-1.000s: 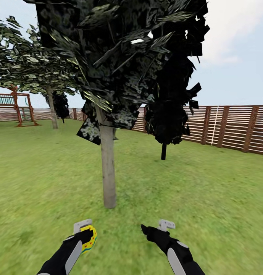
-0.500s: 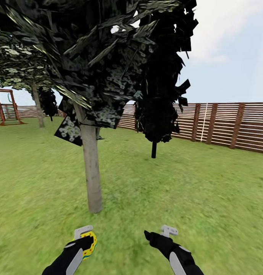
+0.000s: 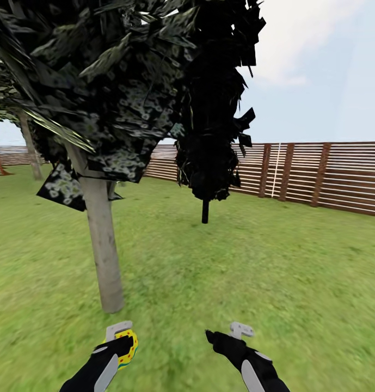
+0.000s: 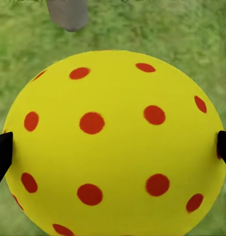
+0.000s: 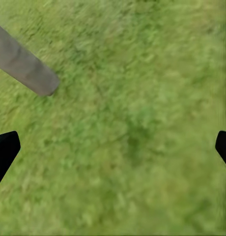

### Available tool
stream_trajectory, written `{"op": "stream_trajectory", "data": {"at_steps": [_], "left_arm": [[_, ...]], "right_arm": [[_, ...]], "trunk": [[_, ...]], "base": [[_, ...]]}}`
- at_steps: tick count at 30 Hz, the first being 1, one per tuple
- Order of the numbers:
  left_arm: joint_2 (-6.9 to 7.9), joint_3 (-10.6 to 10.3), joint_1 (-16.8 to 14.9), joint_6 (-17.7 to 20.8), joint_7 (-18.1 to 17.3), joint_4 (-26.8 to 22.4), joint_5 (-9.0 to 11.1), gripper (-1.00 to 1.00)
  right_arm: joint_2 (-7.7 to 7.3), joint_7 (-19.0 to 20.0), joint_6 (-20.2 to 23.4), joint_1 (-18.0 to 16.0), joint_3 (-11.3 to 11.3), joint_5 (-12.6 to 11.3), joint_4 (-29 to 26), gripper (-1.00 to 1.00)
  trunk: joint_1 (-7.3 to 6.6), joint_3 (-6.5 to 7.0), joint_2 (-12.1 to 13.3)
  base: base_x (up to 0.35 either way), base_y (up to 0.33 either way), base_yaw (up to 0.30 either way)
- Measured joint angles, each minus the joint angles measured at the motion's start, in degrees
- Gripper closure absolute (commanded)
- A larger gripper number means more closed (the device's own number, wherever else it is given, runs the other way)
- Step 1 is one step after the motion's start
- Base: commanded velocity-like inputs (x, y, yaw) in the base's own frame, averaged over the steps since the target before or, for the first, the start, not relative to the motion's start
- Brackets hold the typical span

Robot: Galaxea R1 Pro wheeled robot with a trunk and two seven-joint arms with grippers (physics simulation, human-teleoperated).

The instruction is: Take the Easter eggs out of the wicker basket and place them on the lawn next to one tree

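A yellow Easter egg [image 3: 127, 347] with red dots sits in my left gripper [image 3: 121, 342], which is shut on it low in the head view. In the left wrist view the egg [image 4: 113, 142] spans the space between the black fingertips [image 4: 2, 152], above the lawn [image 4: 167, 29]. A tree [image 3: 103, 250] with a pale grey trunk and dark speckled foliage stands just ahead and left of that gripper; its trunk base [image 4: 68, 14] shows past the egg. My right gripper [image 3: 225, 333] hangs open over the grass [image 5: 127, 137], with the trunk [image 5: 24, 66] off to one side. The wicker basket is out of view.
A dark tree [image 3: 205, 209] with a thin black trunk stands farther back. A brown slat fence [image 3: 318, 174] runs along the right and rear. Another pale trunk [image 3: 29, 147] stands at the far left. Open lawn [image 3: 274, 272] stretches to the right.
The whole head view has swung right, so the tree trunk now sits farther left and the playset has slid almost out of sight. Both grippers keep their places; the egg stays held.
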Motion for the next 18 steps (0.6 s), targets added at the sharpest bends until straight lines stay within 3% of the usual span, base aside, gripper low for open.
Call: {"op": "stream_trajectory", "data": {"at_steps": [8,18], "left_arm": [[-0.01,0.00,0.00,-0.27,-0.04,0.00,0.00,1.00],[-0.05,0.00,0.01,-0.40,-0.05,-0.02,0.01,1.00]], "right_arm": [[0.00,0.27,-0.06,0.00,0.10,-0.01,-0.03,-1.00],[0.18,0.40,-0.30,-0.01,0.54,0.36,0.05,-1.00]], "trunk": [[0.00,-0.67,0.00],[0.00,-0.85,0.00]], "base": [[0.268,-0.190,-0.120],[0.275,-0.174,-0.014]]}}
